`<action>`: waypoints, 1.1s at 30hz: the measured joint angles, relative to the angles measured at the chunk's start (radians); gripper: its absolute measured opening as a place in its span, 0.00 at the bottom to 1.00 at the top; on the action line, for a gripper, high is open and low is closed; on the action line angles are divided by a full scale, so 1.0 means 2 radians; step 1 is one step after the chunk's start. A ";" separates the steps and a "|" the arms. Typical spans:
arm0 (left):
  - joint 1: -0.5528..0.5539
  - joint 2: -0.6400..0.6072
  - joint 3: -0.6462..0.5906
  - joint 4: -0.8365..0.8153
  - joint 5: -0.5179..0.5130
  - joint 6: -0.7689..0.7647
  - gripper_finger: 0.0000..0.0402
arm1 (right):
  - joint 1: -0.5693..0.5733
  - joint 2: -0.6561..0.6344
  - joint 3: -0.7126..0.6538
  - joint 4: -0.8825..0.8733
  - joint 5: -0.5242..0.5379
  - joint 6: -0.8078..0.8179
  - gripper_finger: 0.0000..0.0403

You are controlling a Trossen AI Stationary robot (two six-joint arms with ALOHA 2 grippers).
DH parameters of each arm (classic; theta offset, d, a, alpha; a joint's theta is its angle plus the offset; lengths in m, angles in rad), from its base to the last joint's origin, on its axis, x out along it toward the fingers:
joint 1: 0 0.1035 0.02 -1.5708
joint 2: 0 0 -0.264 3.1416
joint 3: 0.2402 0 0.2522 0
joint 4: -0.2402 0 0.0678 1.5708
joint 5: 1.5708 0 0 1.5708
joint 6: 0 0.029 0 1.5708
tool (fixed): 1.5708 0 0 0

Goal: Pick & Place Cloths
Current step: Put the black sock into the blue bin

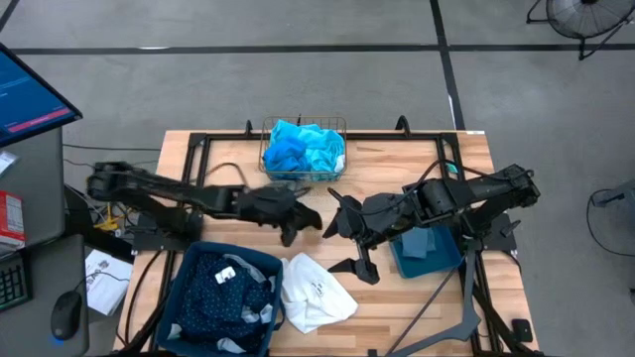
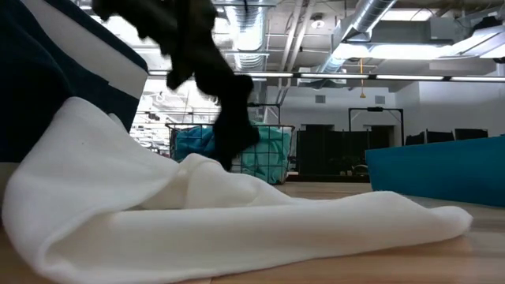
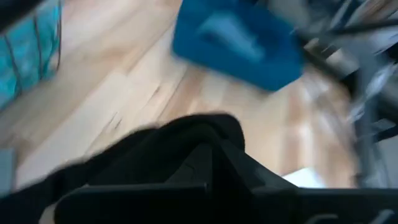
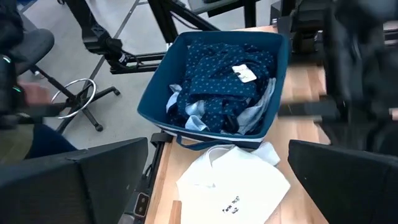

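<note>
My left gripper [image 1: 298, 220] is shut on nothing above the middle of the table. A white cloth [image 1: 316, 293] lies flat on the table near the front edge, beside a teal bin [image 1: 189, 260] holding a navy dotted cloth [image 4: 217, 81]. Turquoise and blue cloths [image 1: 303, 149] fill the gold wire basket [image 1: 266, 149] at the far edge. My right gripper [image 1: 349, 246] hangs open above the table, right of the white cloth, with nothing between its fingers. My left gripper holds nothing between its two fingers, which slant down from the table's left side.
A second teal bin [image 1: 402, 260] with a pale cloth [image 1: 425, 241] stands at the table's right, under the right arm. Bare wood lies between the basket and the grippers. A person's sleeve [image 4: 18, 99] and an office chair base [image 4: 81, 93] show beyond the table's left side.
</note>
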 joint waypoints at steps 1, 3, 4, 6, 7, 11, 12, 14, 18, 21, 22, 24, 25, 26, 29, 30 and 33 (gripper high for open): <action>-0.002 -0.018 0.000 0.002 -0.001 0.000 0.00 | -0.002 0.000 0.000 0.000 0.000 -0.001 0.94; -0.007 -0.057 0.000 -0.005 -0.003 0.000 0.00 | -0.009 0.000 0.000 0.000 0.000 -0.003 0.94; -0.009 -0.075 0.000 0.000 -0.003 0.001 0.00 | -0.012 0.000 0.000 0.000 0.000 -0.004 0.94; -0.013 -0.108 0.000 -0.001 -0.003 0.004 0.00 | -0.019 0.000 0.000 0.000 0.007 -0.005 0.94; -0.014 -0.123 0.000 0.001 -0.003 0.005 0.00 | -0.022 0.000 0.000 0.000 0.017 -0.010 0.94; -0.018 -0.170 0.000 -0.002 -0.005 0.005 0.00 | -0.034 0.009 0.000 0.003 0.058 -0.040 0.94; -0.020 -0.178 0.000 0.001 -0.010 0.005 0.00 | -0.036 0.011 -0.001 0.000 0.066 -0.046 0.94; -0.022 -0.192 0.001 0.000 -0.019 0.008 0.00 | -0.046 0.018 0.000 0.011 0.078 -0.055 0.94; -0.024 -0.207 0.001 0.003 -0.038 0.014 0.00 | -0.065 0.042 -0.001 0.025 0.085 -0.057 0.94; -0.024 -0.211 0.000 0.001 -0.045 0.015 0.00 | -0.079 0.062 0.000 0.048 0.085 -0.056 0.94; -0.023 -0.210 0.001 0.008 -0.048 0.016 0.00 | -0.082 0.071 0.000 0.063 0.085 -0.056 0.94; -0.023 -0.210 0.001 0.002 -0.051 0.022 0.00 | -0.087 0.090 0.000 0.081 0.085 -0.056 0.94; -0.023 -0.208 0.000 0.002 -0.052 0.022 0.00 | -0.089 0.099 -0.001 0.088 0.085 -0.056 0.94; -0.024 -0.206 0.001 0.005 -0.051 0.022 0.00 | -0.092 0.108 -0.001 0.102 0.087 -0.056 0.94; -0.024 -0.206 0.001 0.005 -0.051 0.022 0.00 | -0.097 0.124 -0.001 0.119 0.103 -0.053 0.94; -0.024 -0.207 0.001 0.005 -0.051 0.022 0.00 | -0.098 0.127 -0.001 0.121 0.114 -0.049 0.94; -0.024 -0.207 0.001 0.005 -0.051 0.022 0.00 | -0.103 0.139 0.000 0.134 0.163 -0.028 0.94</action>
